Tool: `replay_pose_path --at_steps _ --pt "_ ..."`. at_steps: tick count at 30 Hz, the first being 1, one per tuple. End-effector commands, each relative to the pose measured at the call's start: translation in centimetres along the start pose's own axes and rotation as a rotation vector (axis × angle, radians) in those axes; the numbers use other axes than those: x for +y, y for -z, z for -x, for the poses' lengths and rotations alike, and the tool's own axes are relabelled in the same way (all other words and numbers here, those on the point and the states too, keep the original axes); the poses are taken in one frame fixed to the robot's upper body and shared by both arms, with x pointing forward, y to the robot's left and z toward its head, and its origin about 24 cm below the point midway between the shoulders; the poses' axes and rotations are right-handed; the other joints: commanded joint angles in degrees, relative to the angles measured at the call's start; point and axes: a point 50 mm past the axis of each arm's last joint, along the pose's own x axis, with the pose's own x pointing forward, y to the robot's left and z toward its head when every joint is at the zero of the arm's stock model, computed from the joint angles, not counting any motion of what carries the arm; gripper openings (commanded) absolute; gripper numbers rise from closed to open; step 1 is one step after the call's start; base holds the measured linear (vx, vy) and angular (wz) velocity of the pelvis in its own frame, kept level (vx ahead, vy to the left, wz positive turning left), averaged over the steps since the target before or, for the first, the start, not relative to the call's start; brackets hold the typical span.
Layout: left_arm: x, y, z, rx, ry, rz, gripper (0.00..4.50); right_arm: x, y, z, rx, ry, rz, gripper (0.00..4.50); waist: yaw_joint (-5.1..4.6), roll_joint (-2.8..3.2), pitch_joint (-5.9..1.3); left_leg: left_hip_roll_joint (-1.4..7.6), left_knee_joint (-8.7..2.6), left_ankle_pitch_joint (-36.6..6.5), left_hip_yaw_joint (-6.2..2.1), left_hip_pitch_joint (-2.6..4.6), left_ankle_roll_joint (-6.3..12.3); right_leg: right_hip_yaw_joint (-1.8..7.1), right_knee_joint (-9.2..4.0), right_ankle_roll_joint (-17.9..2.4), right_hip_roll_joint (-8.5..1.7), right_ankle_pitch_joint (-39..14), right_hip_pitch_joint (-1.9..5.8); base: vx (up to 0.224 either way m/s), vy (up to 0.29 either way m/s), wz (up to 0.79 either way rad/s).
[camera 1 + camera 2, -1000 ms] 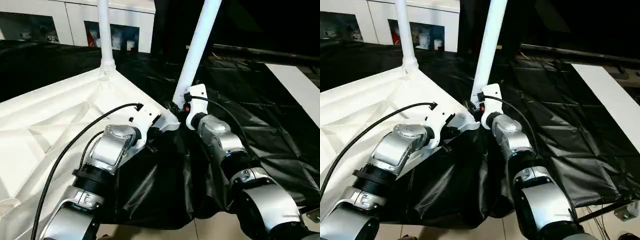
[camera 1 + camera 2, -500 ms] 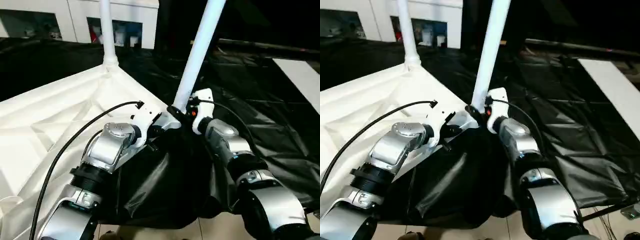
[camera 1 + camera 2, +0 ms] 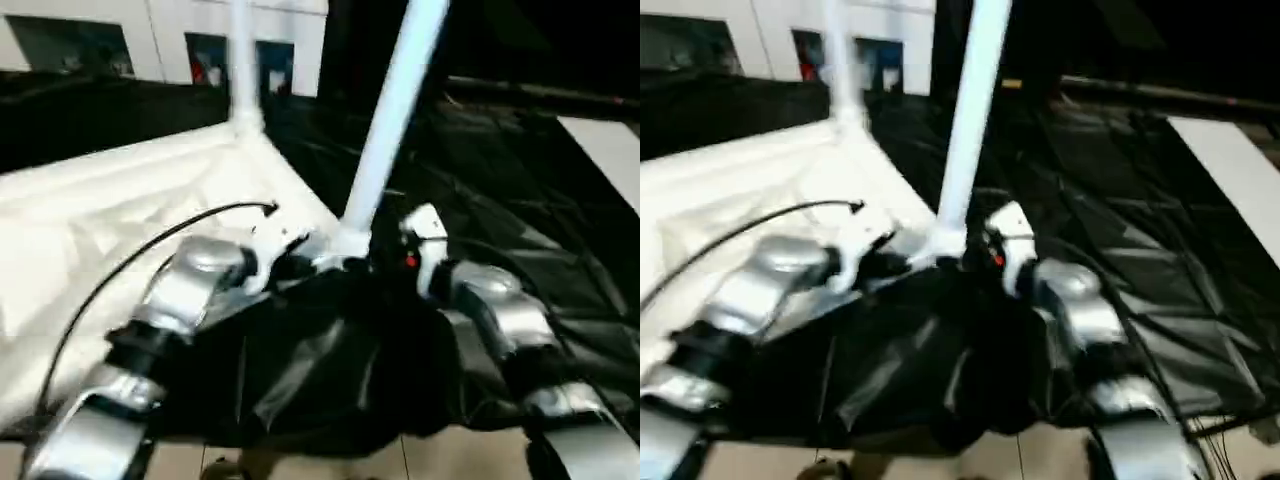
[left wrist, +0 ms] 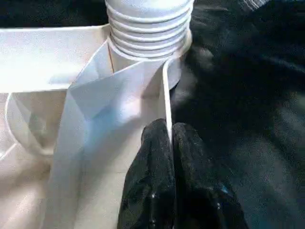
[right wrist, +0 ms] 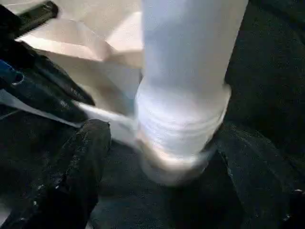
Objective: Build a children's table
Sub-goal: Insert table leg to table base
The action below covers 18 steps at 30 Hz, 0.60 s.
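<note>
The children's table lies upside down, its white ribbed top (image 3: 110, 230) on the left of the black sheet. A far leg (image 3: 240, 60) and a near leg (image 3: 390, 120) stand up from its corner sockets. My left gripper (image 4: 170, 136) is shut on a thin white edge of the top, just below the near leg's threaded base (image 4: 147, 28). My right gripper (image 3: 385, 262) is at the same corner from the other side. It stands open, with one black finger (image 5: 88, 162) apart from the near leg's base (image 5: 178, 129).
The black-sheeted work table (image 3: 500, 170) stretches to the right and back, and its sheet hangs over the near edge above the pale floor (image 3: 330, 462). A white cabinet (image 3: 150, 40) stands behind. A white panel (image 3: 610, 150) lies at the far right.
My right gripper's fingers have spread away from the near leg's base and let it go. The left gripper keeps its hold. The head camera has shifted, so the whole picture has moved.
</note>
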Motion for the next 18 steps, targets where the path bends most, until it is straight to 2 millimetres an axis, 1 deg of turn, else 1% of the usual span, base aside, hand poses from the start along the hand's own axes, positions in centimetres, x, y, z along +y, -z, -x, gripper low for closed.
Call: replay_pose_path --at_steps 1,2,3,5,6,7,8,10,12,13,14,15,16,18 --pt "-1.8 -1.2 -0.5 -0.068 0.203 -0.123 0.0 0.2 -0.6 0.6 -0.004 -0.038 0.051 3.82 -0.01 0.77 -4.65 2.25 -2.53 -2.4 -0.08 1.34 4.35 3.72 -2.87 -14.19 -4.52 6.56 3.11 0.0 0.0 0.0" --pt "-1.8 -0.9 -0.2 -0.043 0.228 -0.14 0.0 0.5 -0.6 0.8 -0.002 -0.061 0.066 3.82 0.22 1.02 -4.61 2.25 -2.56 -3.53 0.01 1.52 4.01 3.71 -2.92 -14.3 -4.42 5.92 2.92 0.0 0.0 0.0" --pt "-1.9 -0.6 0.0 -0.029 0.248 -0.142 0.0 0.8 -0.6 1.0 0.002 -0.085 0.073 3.82 0.26 1.03 -4.54 2.32 -2.6 -4.11 0.05 1.47 3.77 3.74 -2.92 -14.09 -4.49 5.37 2.87 0.0 0.0 0.0" --pt "-1.8 -0.4 0.3 -0.023 0.26 -0.145 0.0 1.3 -0.5 1.2 0.011 -0.128 0.085 3.82 0.58 1.06 -4.44 2.42 -2.81 -6.24 -0.08 1.45 2.35 3.72 -3.09 -13.33 -4.56 2.26 2.86 0.0 0.0 0.0" --pt "-1.7 -0.4 0.4 -0.031 0.259 -0.144 0.0 1.8 -0.4 1.3 0.022 -0.161 0.097 3.82 0.58 1.01 -4.43 2.44 -2.79 -6.81 -0.04 1.44 1.97 3.75 -3.09 -13.2 -4.61 1.45 2.8 0.0 0.0 0.0" --pt "-1.6 -0.4 0.4 -0.037 0.258 -0.145 0.0 2.1 -0.3 1.3 0.029 -0.182 0.105 3.82 0.77 1.11 -4.42 2.48 -2.87 -8.12 -0.07 1.5 1.13 3.75 -3.27 -12.73 -4.64 -0.35 2.82 0.0 0.0 0.0" --pt "-1.5 -0.4 0.6 -0.041 0.263 -0.156 0.0 2.7 0.0 1.4 0.052 -0.221 0.118 3.82 0.83 1.08 -4.31 2.43 -2.96 -9.24 -0.1 1.43 0.53 3.79 -3.41 -12.4 -4.66 -1.95 2.76 0.0 0.0 0.0" --pt "-1.4 -0.3 0.7 -0.041 0.268 -0.16 0.0 3.2 0.2 1.5 0.066 -0.255 0.126 3.82 1.02 0.97 -4.44 2.4 -2.92 -9.76 -0.16 1.26 0.05 3.86 -3.43 -11.67 -4.83 -2.9 2.91 0.0 0.0 0.0" --pt "-1.2 -0.3 0.9 -0.041 0.269 -0.163 0.0 3.3 0.3 1.5 0.069 -0.26 0.121 3.82 1.08 0.83 -4.49 2.3 -2.86 -9.45 -0.15 1.3 -0.07 3.87 -3.4 -11.39 -4.74 -3.06 2.81 0.0 0.0 0.0" --pt "-1.1 -0.2 1.0 -0.041 0.271 -0.166 0.0 3.4 0.4 1.5 0.069 -0.26 0.113 3.82 1.14 0.82 -4.55 2.23 -2.77 -9.0 -0.15 1.15 0.0 3.9 -3.31 -11.41 -4.81 -2.67 2.89 0.0 0.0 0.0" --pt "-1.1 -0.2 1.0 -0.041 0.272 -0.168 0.0 3.5 0.4 1.5 0.068 -0.261 0.108 3.82 1.21 0.67 -4.63 2.26 -2.71 -8.27 -0.16 1.19 0.12 3.87 -3.13 -11.42 -4.75 -1.9 2.89 0.0 0.0 0.0" --pt "-1.1 -0.2 1.0 -0.041 0.272 -0.168 0.0 3.5 0.4 1.5 0.068 -0.261 0.108 3.82 1.25 0.68 -4.67 2.19 -2.64 -7.75 -0.18 1.14 0.27 3.85 -3.04 -11.44 -4.7 -1.25 2.92 0.0 0.0 0.0" --pt "-1.0 -0.1 1.1 -0.043 0.27 -0.171 0.0 3.5 0.4 1.5 0.068 -0.261 0.103 3.57 1.23 0.72 -4.77 2.17 -2.56 -6.94 -0.16 1.13 0.47 3.81 -2.88 -11.66 -4.66 0.05 2.92 0.0 0.0 0.0" --pt "-0.9 -0.1 1.2 -0.044 0.27 -0.172 0.0 3.5 0.4 1.5 0.067 -0.262 0.097 3.49 1.26 0.57 -4.85 2.1 -2.41 -5.77 -0.12 1.1 0.92 3.78 -2.64 -12.03 -4.58 1.92 2.98 0.0 0.0 0.0"
